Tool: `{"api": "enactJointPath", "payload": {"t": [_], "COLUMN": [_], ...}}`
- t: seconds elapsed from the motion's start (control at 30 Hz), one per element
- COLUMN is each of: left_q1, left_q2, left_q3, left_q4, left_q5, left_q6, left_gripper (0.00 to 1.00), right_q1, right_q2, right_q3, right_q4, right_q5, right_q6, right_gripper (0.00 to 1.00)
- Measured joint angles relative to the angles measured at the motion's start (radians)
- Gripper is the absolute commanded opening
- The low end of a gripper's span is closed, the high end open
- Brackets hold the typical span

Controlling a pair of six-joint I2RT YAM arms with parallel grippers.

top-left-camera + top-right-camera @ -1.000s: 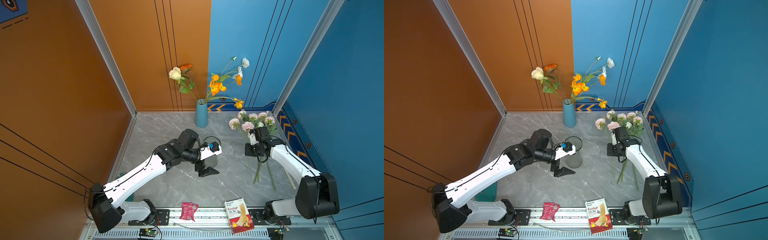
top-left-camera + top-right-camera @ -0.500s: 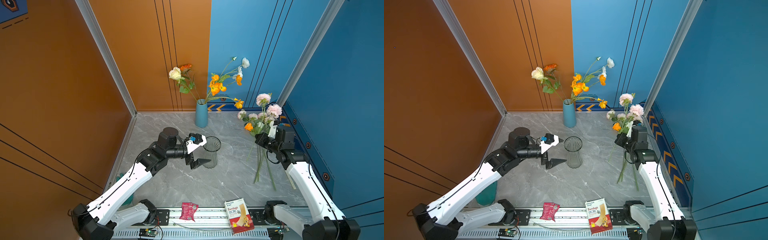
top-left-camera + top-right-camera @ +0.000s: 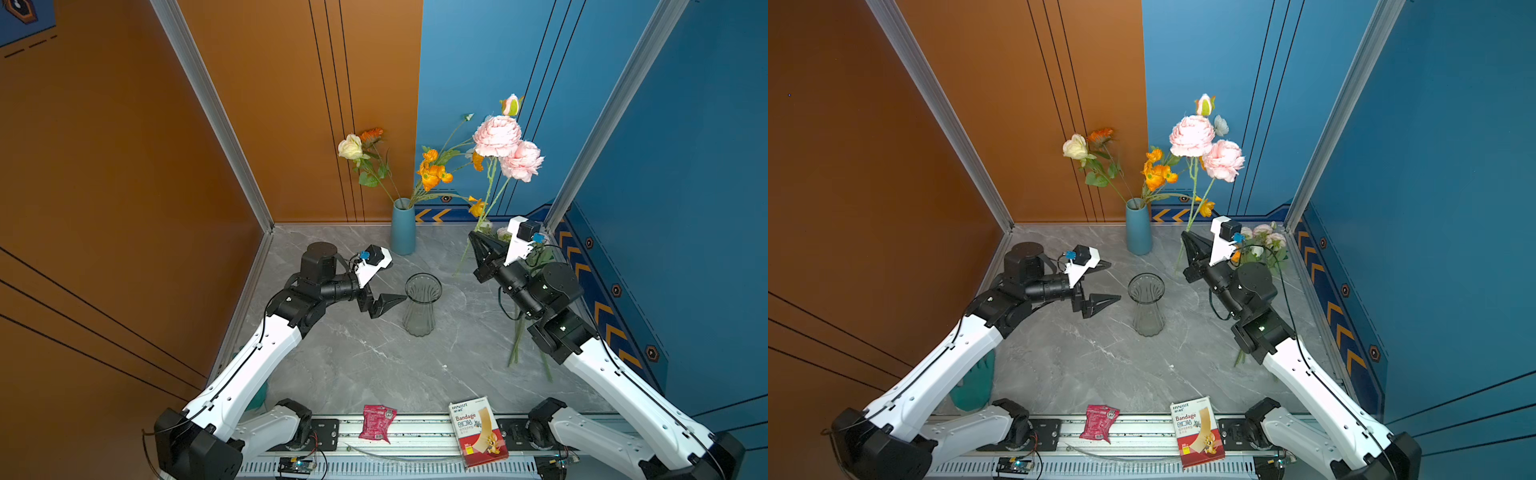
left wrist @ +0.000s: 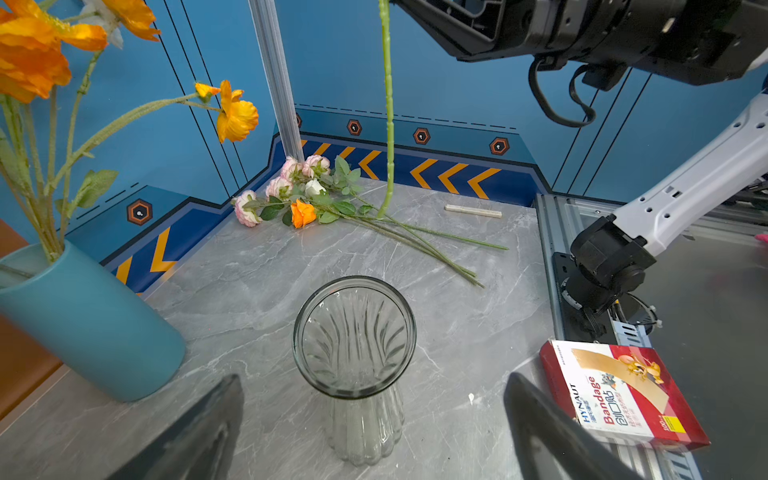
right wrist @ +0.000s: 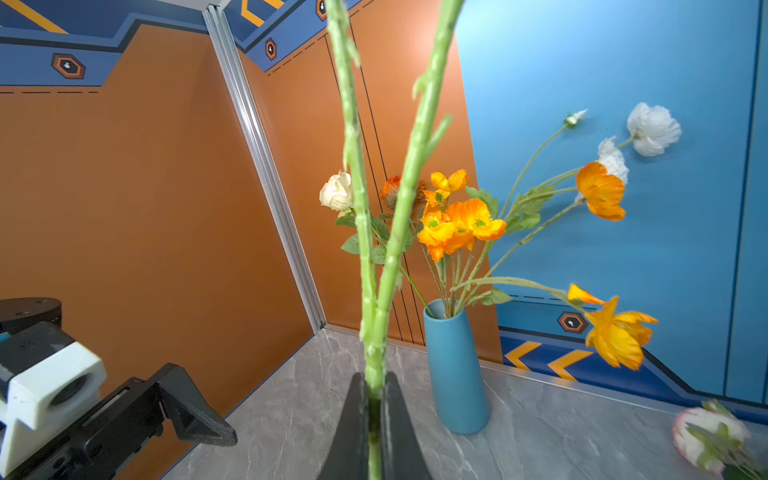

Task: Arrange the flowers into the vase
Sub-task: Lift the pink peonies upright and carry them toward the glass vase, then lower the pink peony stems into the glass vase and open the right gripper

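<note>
Tabletop flowers (image 3: 1263, 230) lie half-hidden behind right arm (image 3: 1246, 286).

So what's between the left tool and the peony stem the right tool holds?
The empty glass vase, upright; the left wrist view shows it ahead of the left tool, the peony stem hanging beyond.

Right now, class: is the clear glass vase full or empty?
Empty: the left wrist view looks into the clear glass vase; nothing inside it.
</note>
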Motion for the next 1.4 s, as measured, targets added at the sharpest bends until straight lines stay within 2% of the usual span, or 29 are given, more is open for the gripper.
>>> {"api": "enactJointPath", "payload": {"t": [0.3, 0.83, 1.03, 1.2, 1.4], "left_q1": [0.005, 0.009, 0.009, 0.008, 0.002], "left_q2": [0.004, 0.004, 0.010, 0.011, 0.011], "left_q3": [0.000, 0.000, 0.000, 0.000, 0.000], "left_q4": [0.009, 0.047, 0.049, 0.049, 0.051], "left_q5": [0.016, 0.046, 0.051, 0.055, 0.060], "left_q6": [-0.008, -0.027, -0.027, -0.034, -0.042], "left_gripper": [0.98, 0.98, 0.98, 0.98, 0.98], "right_q1": [0.102, 0.246, 0.267, 0.269, 0.275], "right_q2": [0.212, 0.259, 0.293, 0.293, 0.286], "right_q3": [0.003, -0.145, -0.182, -0.213, -0.225], "right_q4": [0.161, 0.193, 0.193, 0.211, 0.226], "right_q5": [0.004, 0.089, 0.109, 0.121, 0.131], "right_q6": [-0.003, -0.033, -0.048, -0.051, -0.052], "right_gripper": [0.00, 0.01, 0.05, 0.16, 0.22]}}
